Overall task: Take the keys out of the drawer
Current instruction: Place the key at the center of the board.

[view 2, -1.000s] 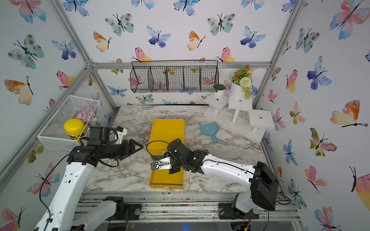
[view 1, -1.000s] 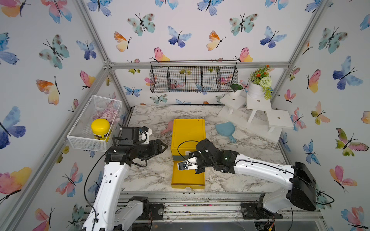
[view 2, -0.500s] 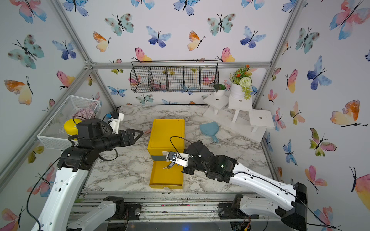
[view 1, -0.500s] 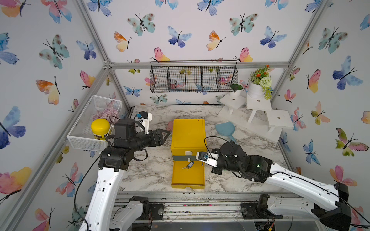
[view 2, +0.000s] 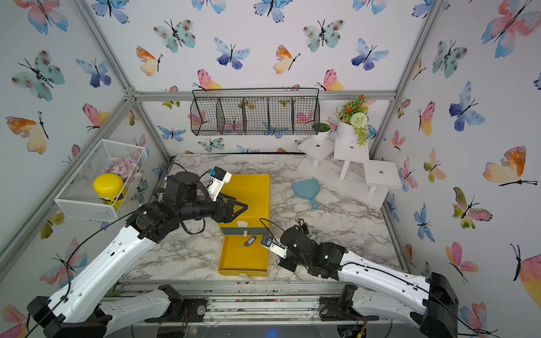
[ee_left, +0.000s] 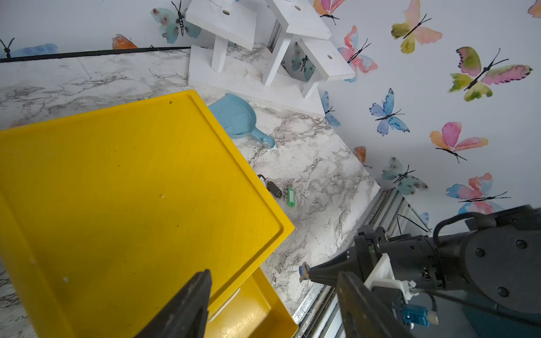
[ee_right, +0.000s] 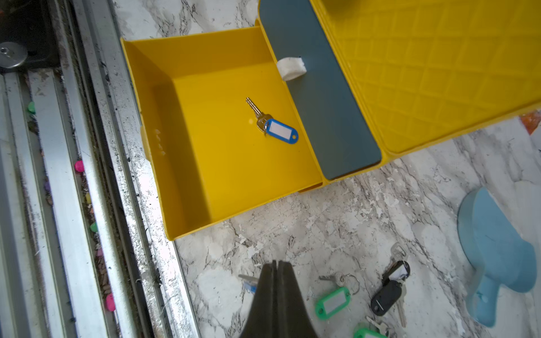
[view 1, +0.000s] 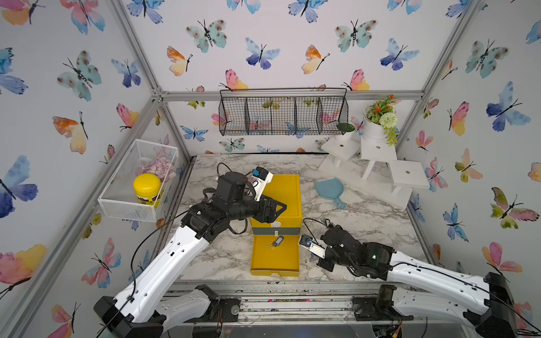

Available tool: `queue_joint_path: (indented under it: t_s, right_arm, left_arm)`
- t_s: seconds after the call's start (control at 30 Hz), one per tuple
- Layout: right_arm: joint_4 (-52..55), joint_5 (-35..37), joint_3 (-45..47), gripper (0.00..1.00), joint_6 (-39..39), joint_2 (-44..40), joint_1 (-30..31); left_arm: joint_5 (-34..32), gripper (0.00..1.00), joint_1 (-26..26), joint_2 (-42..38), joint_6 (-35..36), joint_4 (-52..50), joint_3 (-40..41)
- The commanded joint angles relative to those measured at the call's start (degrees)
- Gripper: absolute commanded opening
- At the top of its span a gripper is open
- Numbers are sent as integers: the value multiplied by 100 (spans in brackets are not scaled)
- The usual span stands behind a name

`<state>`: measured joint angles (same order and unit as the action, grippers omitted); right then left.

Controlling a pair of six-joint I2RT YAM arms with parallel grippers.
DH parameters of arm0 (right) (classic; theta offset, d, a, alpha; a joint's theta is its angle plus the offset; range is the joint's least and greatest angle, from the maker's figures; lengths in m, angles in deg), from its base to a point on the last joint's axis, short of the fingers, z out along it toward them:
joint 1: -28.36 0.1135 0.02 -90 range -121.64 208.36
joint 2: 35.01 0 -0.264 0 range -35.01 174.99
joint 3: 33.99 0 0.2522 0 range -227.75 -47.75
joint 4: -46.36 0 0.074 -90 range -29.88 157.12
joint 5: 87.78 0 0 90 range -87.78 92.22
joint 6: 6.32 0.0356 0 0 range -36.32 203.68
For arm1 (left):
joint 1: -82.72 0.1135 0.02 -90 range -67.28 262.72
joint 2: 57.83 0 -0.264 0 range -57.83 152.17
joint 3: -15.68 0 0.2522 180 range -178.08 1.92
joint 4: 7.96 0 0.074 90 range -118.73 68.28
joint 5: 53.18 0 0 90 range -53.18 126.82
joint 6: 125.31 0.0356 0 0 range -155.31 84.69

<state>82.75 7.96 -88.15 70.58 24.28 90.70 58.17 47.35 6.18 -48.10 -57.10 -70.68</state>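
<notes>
A lab cell: aluminium frame [view 1: 181, 95], butterfly wallpaper [view 1: 262, 54].

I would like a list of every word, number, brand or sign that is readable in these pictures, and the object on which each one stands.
No text is readable in any view.
On the yellow-lidded jar: a dark label, too blurred to read.
On the blue-tagged key in the drawer: the tag insert is blank.
On the fully visible green-tagged key: the insert is blank.
On the held key in the right gripper: the tag is mostly hidden.
</notes>
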Motion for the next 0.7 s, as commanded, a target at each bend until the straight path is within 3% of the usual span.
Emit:
queue_joint_path:
  t_s: [0.0,0.67]
  right_arm:
    - [-633,-298,243,4,-34,154,-120]
    - [-1576,-1176,736,5,-710,1042,-706]
  left_arm:
    - [-201,73,-13,-51,206,130,-75]
    - [-910,74,-13,-268,199,-211,-72]
